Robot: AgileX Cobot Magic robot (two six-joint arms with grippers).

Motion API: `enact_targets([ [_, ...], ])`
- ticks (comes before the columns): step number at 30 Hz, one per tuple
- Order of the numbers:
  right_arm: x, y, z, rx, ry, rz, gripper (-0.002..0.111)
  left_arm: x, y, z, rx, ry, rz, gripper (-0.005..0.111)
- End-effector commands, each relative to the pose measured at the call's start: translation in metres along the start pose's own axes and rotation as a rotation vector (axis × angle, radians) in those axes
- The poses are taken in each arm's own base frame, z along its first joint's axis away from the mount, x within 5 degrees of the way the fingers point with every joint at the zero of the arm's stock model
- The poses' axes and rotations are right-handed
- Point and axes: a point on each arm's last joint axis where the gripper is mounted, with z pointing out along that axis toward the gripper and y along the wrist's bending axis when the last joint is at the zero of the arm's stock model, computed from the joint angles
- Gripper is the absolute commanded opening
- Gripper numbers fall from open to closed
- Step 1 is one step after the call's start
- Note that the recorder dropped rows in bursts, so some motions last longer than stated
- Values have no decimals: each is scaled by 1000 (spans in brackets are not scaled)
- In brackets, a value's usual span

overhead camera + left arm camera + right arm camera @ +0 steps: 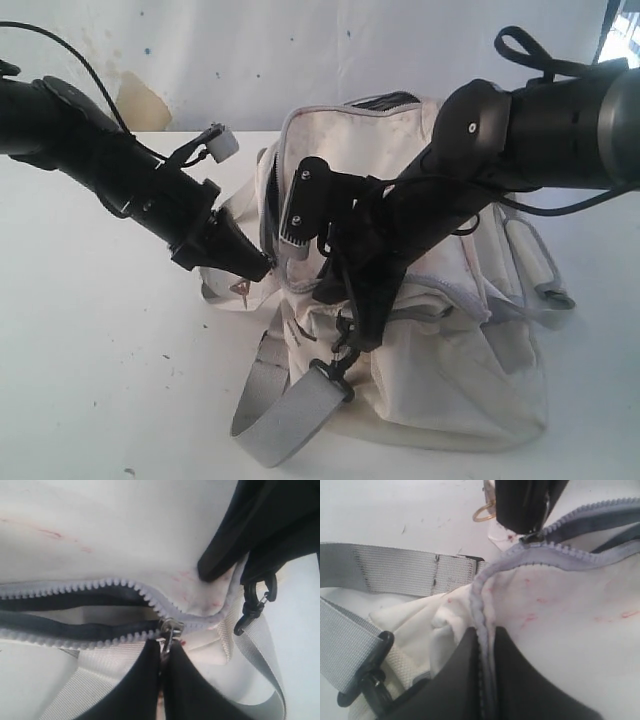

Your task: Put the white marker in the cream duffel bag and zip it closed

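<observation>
The cream duffel bag (pixel 450 370) lies on the white table with its top zipper partly open. My left gripper (pixel 262 268) is at the bag's left end, shut on the metal zipper pull (pixel 170 630). In the left wrist view the zipper teeth (pixel 75 587) gape on one side of the slider and are joined on the other. Reaching down from the right, my right gripper (pixel 335 295) is shut on the bag's closed zipper seam (pixel 479 615), just behind the slider (pixel 532 536). The white marker is out of view.
A grey webbing strap (pixel 285 410) with a black clip (pixel 335 368) trails off the bag toward the table's front. A small gold ring (pixel 482 514) hangs near the left fingers. Bare white table (pixel 110 360) lies left of the bag, with a wall behind.
</observation>
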Motion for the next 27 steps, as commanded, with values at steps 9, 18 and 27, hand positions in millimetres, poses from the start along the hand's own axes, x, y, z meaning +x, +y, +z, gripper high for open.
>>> enact_targets([
  [9,7,6,1,-50,31,34,2,-5,2,-14,-14,-83,-25,0],
  [18,3,3,1,-14,-6,170,56,-10,-3,-6,4,-73,-14,0],
  [27,-12,3,-21,64,-111,301,60,-16,-5,-3,17,-119,-43,0],
])
